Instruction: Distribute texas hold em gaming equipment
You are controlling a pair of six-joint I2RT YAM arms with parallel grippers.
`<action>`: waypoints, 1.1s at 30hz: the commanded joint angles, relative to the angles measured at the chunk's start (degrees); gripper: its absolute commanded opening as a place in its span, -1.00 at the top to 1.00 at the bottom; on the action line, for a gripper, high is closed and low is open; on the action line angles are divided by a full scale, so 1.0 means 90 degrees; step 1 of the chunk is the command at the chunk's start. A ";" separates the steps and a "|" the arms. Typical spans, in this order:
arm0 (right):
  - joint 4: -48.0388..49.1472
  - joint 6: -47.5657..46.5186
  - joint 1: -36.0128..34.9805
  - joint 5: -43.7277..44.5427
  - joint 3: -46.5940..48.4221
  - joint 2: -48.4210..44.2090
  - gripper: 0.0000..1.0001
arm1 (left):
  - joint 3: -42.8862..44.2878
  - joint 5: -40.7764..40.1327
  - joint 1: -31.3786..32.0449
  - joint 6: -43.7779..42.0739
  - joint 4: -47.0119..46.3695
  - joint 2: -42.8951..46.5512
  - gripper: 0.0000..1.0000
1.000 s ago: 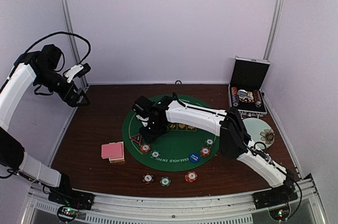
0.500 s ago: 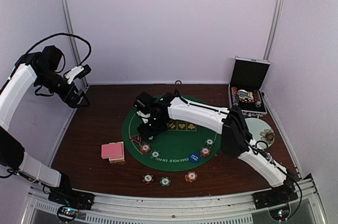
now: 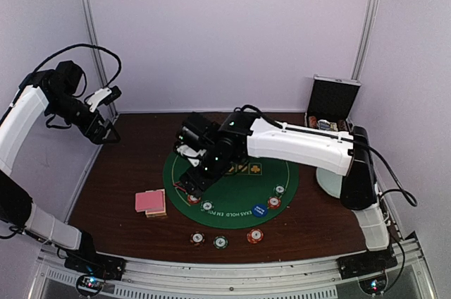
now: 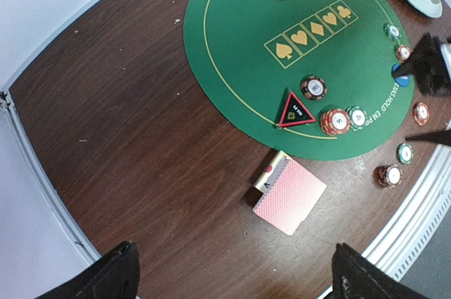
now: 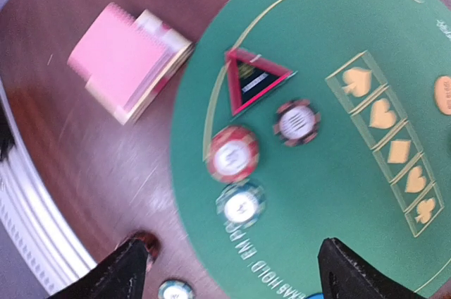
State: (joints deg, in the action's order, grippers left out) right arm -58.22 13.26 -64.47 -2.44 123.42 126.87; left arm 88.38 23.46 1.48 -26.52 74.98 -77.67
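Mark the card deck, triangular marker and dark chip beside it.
card deck [image 4: 290, 197]: left wrist view, top card's back.
triangular marker [image 5: 254, 80]: right wrist view, dark middle.
dark chip [image 5: 297, 123]: right wrist view, white centre.

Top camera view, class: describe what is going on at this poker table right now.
The right gripper hovers open over the green mat, above a dark chip, a red chip and a green chip beside the triangular marker, holding nothing. The left gripper is raised at the left, open and empty. The card deck lies on the table beside the mat.
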 commanded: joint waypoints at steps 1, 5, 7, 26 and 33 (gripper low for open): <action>-0.0110 -0.0135 -0.0586 -0.0031 -0.0748 -0.0113 -0.80 | -0.0147 0.0148 -0.0047 -0.0100 -0.0019 0.0200 -0.95; -0.0067 -0.0111 -0.0930 -0.0159 -0.1048 -0.0051 -0.85 | -0.0293 0.0161 -0.0047 -0.0118 -0.0019 0.0257 -0.95; 0.0007 -0.0112 -0.1023 -0.0271 -0.1094 0.0012 -0.85 | -0.0334 0.0152 -0.0047 -0.0119 -0.0017 0.0268 -0.95; -0.0104 -0.0433 -0.1255 -0.0609 -0.0646 0.0844 -0.53 | -0.0165 0.0142 -0.0047 -0.0082 0.0001 0.0212 -0.95; -0.0098 -0.0480 -0.1274 -0.0597 -0.0649 0.0864 -0.28 | -0.0172 0.0101 -0.0047 -0.0090 0.0001 0.0208 -0.95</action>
State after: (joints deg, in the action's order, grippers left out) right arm -58.72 9.43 -75.53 -7.88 116.16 134.19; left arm 85.67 23.83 1.48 -26.72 75.13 -76.29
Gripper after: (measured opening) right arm 0.660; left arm 0.976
